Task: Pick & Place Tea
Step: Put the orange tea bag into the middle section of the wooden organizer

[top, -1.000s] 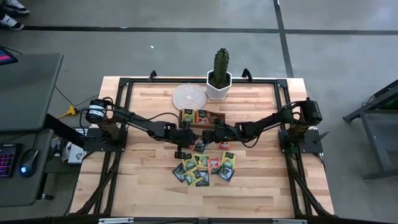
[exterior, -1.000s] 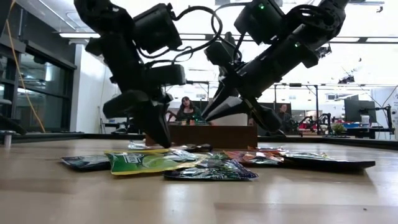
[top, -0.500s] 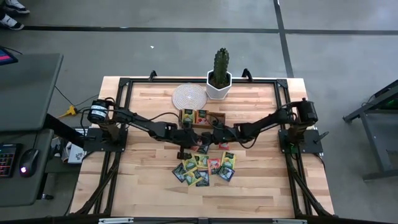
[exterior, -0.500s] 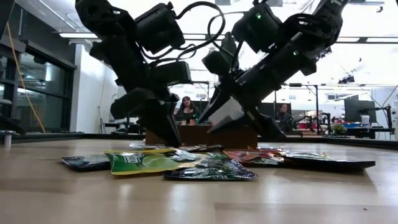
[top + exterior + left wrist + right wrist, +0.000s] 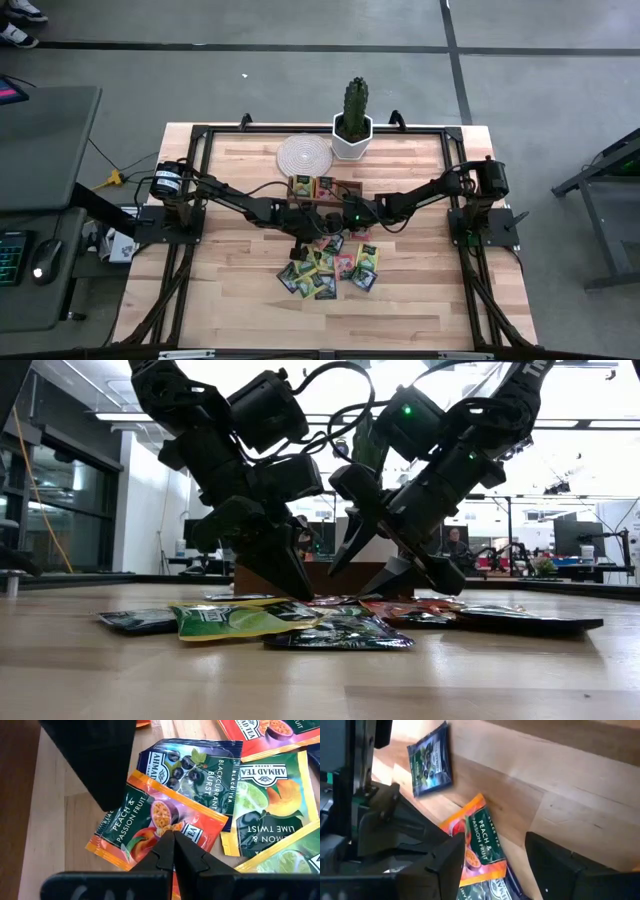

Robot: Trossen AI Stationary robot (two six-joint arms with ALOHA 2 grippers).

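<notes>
Both arms reach in over the centre of the light wooden plank surface (image 5: 240, 290), meeting just in front of the brown three-compartment wooden tray (image 5: 322, 188).

Left pincer (image 5: 173, 834): fingers pressed together, empty, tips right over an orange-red peach-and-passion-fruit tea packet (image 5: 155, 827) lying flat on the wood. In the low view the left pincer (image 5: 290, 582) is tilted down with its tip at the back of the packet pile.

Right pincer (image 5: 492, 865): fingers spread wide, nothing between them; it hangs just above the surface beside the left one. In the low view the right pincer (image 5: 392, 565) stands open above the pile.

Tea: the loose pile of flat square packets (image 5: 328, 268), yellow, green, orange-red and dark, lies on the surface in front of the tray, several overlapping. A dark blue blackcurrant packet (image 5: 197, 770) lies partly under the peach one; a yellow-edged lemon-and-lime packet (image 5: 267, 810) lies beside it. A few packets already sit in the tray.

Behind the tray: a white hexagonal pot with a green cactus (image 5: 353, 120) and a round woven coaster (image 5: 303, 154).
</notes>
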